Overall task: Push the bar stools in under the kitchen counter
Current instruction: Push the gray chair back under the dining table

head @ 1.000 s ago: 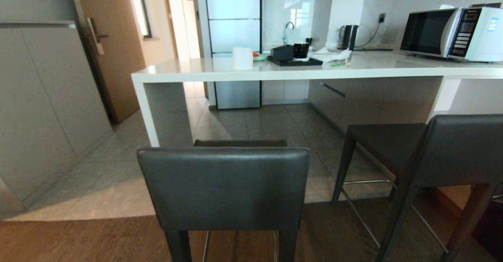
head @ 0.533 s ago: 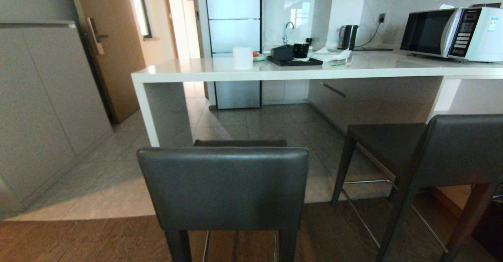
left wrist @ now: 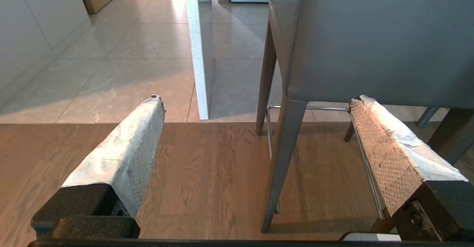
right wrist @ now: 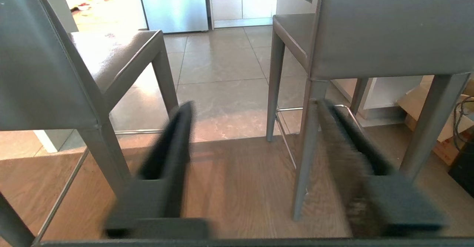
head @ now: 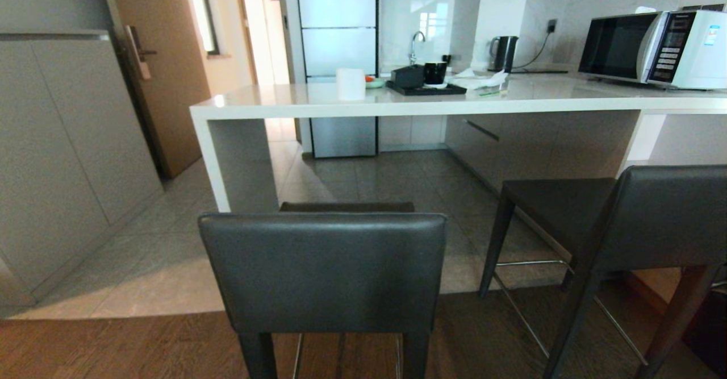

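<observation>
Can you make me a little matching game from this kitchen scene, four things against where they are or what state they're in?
Things:
1. microwave
2. kettle
3. nearer bar stool
4. left gripper

Places or states:
A. open, holding nothing
B. on the wooden floor, backrest toward the camera, not under the kitchen counter
C. far right of the white counter top
D. by the back wall, plugged into a socket

Pairs: 1-C, 2-D, 3-B, 4-A

Open floor lies under the counter (head: 363,106); two stools (head: 322,271) stand before it, a clear gap between them.
</observation>
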Robot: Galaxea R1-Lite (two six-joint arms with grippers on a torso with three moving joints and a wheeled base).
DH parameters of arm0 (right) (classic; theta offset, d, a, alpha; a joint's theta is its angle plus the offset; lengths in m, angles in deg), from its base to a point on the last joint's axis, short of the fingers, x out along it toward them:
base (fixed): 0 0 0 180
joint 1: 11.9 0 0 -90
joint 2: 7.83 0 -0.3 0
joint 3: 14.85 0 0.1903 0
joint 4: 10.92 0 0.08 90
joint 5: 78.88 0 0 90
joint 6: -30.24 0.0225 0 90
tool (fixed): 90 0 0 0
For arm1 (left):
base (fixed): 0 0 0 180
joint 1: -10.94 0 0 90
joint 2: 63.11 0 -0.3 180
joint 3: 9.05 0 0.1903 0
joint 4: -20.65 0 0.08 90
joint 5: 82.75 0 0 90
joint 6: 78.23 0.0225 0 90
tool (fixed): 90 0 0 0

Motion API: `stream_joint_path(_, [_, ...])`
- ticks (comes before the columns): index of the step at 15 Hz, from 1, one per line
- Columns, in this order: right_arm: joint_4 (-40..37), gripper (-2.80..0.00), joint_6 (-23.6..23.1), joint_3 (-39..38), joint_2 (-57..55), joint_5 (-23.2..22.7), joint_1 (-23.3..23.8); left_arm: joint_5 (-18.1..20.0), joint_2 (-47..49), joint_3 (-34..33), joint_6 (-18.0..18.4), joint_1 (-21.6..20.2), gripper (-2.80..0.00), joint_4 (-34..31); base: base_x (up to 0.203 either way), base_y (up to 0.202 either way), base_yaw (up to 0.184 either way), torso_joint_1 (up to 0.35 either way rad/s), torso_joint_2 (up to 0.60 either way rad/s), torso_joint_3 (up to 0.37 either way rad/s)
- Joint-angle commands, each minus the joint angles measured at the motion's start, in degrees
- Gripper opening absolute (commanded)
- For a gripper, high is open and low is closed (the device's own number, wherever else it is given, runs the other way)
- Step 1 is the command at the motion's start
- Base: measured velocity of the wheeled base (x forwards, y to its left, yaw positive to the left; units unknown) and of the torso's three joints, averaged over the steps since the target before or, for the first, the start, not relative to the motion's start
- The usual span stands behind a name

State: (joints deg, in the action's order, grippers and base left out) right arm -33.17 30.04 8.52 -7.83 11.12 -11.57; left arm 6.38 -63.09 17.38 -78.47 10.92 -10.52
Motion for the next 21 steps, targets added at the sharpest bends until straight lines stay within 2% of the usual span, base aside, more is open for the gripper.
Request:
stream_joint_path(1, [0.02, -2.80, -0.06, -0.44, -0.09, 0.00, 0.02, 0.00, -0.02, 0.02, -0.06, 0.02, 0.00, -0.02, 0.000, 0.000, 0.000, 0.000, 0.00, 0.000])
stream_joint_path(5, [0.11, -2.80, 0.21, -0.44, -0.09, 0.00, 0.02, 0.09, -0.02, 0.02, -0.11, 0.02, 0.00, -0.02, 0.000, 0.000, 0.000, 0.000, 0.00, 0.000])
stream_joint_path(6, [0.02, -2.80, 0.21, -0.42, -0.09, 0.00, 0.02, 0.00, -0.02, 0.02, -0.29, 0.02, -2.80, -0.09, 0.000, 0.000, 0.000, 0.000, 0.00, 0.000])
stream_joint_path(9, [0.02, -2.80, 0.21, -0.44, -0.09, 0.00, 0.02, -0.07, -0.02, 0.02, -0.62, -0.06, -2.80, -0.02, 0.000, 0.000, 0.000, 0.000, 0.00, 0.000])
stream_joint_path(12, [0.02, -2.80, 0.21, -0.37, -0.09, 0.00, 0.02, 0.97, -0.02, 0.09, 0.67, -0.06, -2.80, -0.12, 0.000, 0.000, 0.000, 0.000, 0.00, 0.000])
stream_joint_path(14, [0.02, -2.80, 0.30, -0.40, -0.09, 0.00, 0.02, 0.19, -0.02, 0.02, -0.54, 0.02, -2.80, -0.02, 0.000, 0.000, 0.000, 0.000, 0.00, 0.000])
stream_joint_path(21, [0.02, -2.80, 0.30, -0.35, -0.09, 0.00, 0.02, 0.17, -0.02, 0.02, -0.55, 0.02, -2.80, -0.02, 0.000, 0.000, 0.000, 0.000, 0.00, 0.000])
